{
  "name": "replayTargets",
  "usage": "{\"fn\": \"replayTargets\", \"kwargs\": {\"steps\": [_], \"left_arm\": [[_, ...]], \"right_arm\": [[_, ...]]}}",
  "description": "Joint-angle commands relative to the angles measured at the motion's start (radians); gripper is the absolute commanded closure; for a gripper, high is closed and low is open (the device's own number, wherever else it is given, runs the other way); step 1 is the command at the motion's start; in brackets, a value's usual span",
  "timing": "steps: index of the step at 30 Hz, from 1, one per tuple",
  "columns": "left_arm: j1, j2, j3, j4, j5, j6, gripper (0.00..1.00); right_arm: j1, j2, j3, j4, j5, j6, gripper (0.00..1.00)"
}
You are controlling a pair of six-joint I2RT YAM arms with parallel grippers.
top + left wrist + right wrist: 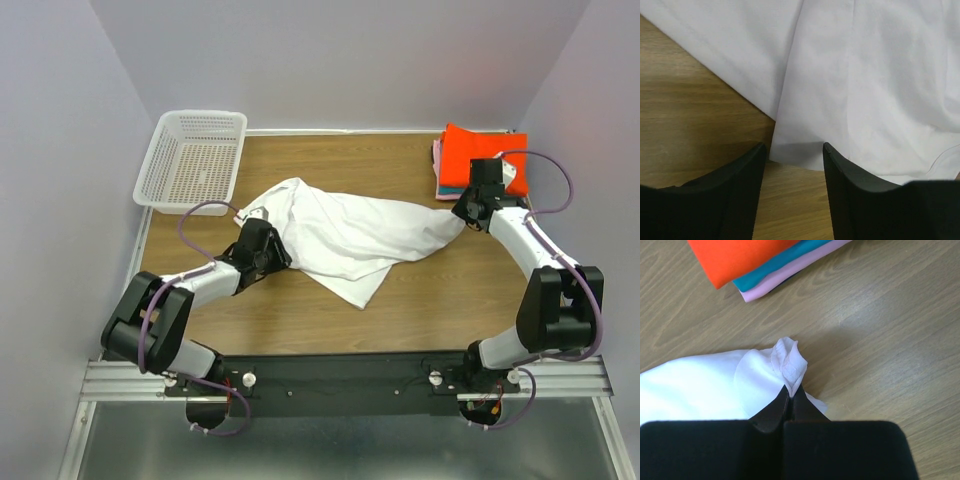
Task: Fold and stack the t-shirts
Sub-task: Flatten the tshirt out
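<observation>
A white t-shirt (345,232) lies crumpled across the middle of the wooden table. My right gripper (466,212) is shut on a hemmed corner of the white t-shirt (790,365) at its right end. My left gripper (270,250) is open at the shirt's left side; its fingers (740,175) straddle the shirt's edge (800,150), with white cloth between the tips. A stack of folded shirts (478,158), orange-red on top, then teal and pink, sits at the far right; it also shows in the right wrist view (755,260).
A white plastic mesh basket (193,158) stands at the far left corner of the table (450,300). Grey walls close in the table on three sides. The arm bases sit on a black rail (340,375) at the near edge.
</observation>
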Motion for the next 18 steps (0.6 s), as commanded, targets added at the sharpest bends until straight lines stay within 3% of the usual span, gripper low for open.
{"fn": "replayTargets", "kwargs": {"steps": [1, 4, 8, 10, 18], "left_arm": [[-0.003, 0.066, 0.029, 0.046, 0.062, 0.001, 0.62], [-0.003, 0.066, 0.026, 0.047, 0.068, 0.001, 0.81], [-0.005, 0.017, 0.014, 0.026, 0.067, -0.006, 0.88], [-0.005, -0.027, 0.009, 0.009, 0.055, -0.01, 1.0], [-0.005, -0.213, 0.023, -0.068, 0.048, 0.004, 1.0]], "right_arm": [[-0.005, -0.019, -0.015, 0.013, -0.003, -0.007, 0.98], [-0.006, -0.023, -0.016, 0.013, 0.002, -0.009, 0.99], [-0.006, -0.025, -0.015, 0.013, -0.003, -0.007, 0.98], [-0.005, -0.028, -0.015, 0.013, -0.003, -0.007, 0.98], [-0.006, -0.091, -0.012, 0.013, -0.035, -0.02, 0.99]]}}
